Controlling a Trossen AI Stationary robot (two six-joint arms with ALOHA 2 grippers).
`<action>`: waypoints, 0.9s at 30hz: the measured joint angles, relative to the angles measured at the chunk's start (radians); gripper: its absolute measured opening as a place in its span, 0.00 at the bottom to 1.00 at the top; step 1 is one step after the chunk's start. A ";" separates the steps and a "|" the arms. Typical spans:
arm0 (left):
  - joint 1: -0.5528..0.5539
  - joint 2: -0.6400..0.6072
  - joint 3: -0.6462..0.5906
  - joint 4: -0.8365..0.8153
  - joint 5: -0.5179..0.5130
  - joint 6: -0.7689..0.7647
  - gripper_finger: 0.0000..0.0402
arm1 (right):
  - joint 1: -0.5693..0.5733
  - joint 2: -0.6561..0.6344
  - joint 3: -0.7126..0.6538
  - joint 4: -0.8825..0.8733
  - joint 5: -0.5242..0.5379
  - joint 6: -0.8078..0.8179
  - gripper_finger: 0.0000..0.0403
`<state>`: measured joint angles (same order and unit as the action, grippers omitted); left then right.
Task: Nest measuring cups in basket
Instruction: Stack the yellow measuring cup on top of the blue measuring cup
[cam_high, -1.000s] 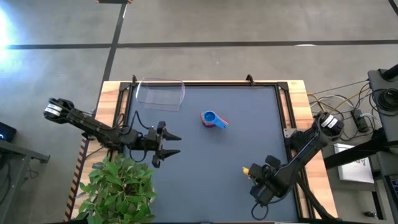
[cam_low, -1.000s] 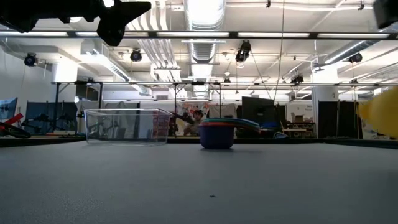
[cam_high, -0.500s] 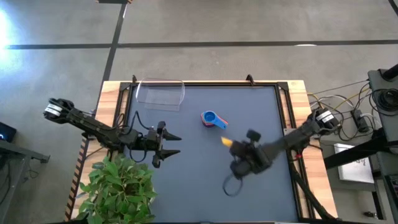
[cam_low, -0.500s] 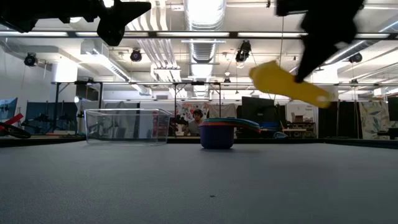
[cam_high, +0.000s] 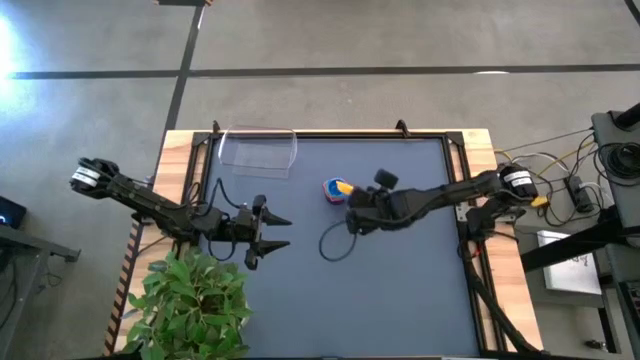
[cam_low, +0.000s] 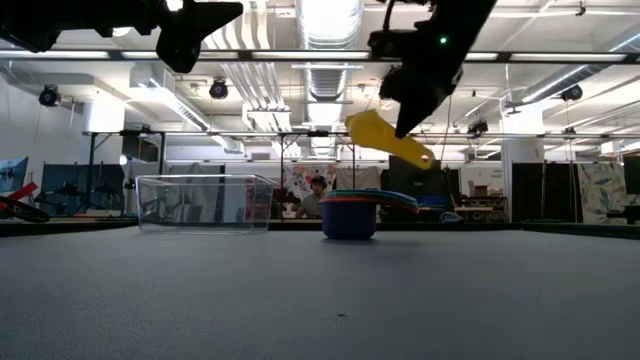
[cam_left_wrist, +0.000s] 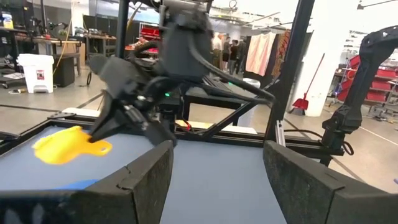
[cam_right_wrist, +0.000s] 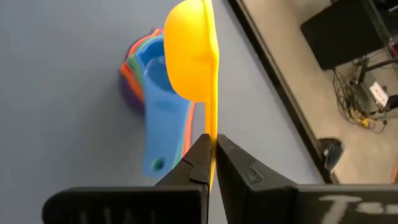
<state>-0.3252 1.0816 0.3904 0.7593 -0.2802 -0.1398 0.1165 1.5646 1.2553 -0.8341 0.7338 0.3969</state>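
Near edge: plant (cam_high: 193, 300) at near-left corner, off the work area. No cups seen there.

L gripper (cam_high: 283, 232) hovers over near-left part of table (cam_high: 400, 290), fingers spread wide, nothing between them. Waiting; not engaged.

Mid-table: stack (cam_high: 335, 190) of nested cups sits on the mat, blue cup (cam_right_wrist: 163, 115) on top; orange, green, purple rims show under it in the R wrist view. Exact count in stack cannot be told. Handles fan toward the right.

R gripper (cam_high: 352, 207) is just right of the stack, raised, fingers pinched shut on the flat handle of the yellow cup (cam_low: 385, 138). Low view shows yellow cup in the air, tilted, above and a bit right of the stack, not touching it. R wrist view shows its bowl over the blue cup, held edge-on.

Far-left: basket (cam_high: 259, 152) stands at the far-left corner, well apart from the stack. Appears empty; clear walls, nothing coloured inside.

Status, by judgement:
- Nesting: nearly done. Yellow looks like the last loose cup; no others lie about on the table.
- Left: lower yellow into blue, release.
- Left: whole stack still needs moving into basket. Not started.
- Risk: yellow is tilted; needs levelling to seat properly.
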 joint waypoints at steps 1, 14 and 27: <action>0.000 0.000 0.000 0.000 0.000 0.000 0.58 | -0.014 0.000 0.000 0.014 0.000 -0.012 0.02; 0.003 0.000 0.000 -0.010 -0.028 0.001 0.58 | -0.081 0.030 0.012 0.088 0.001 -0.139 0.02; 0.003 0.000 0.000 -0.025 -0.028 0.000 0.58 | -0.080 0.261 0.217 -0.130 0.100 -0.190 0.02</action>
<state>-0.3225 1.0813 0.3904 0.7345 -0.3082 -0.1394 0.0365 1.8259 1.4724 -0.9638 0.8340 0.2074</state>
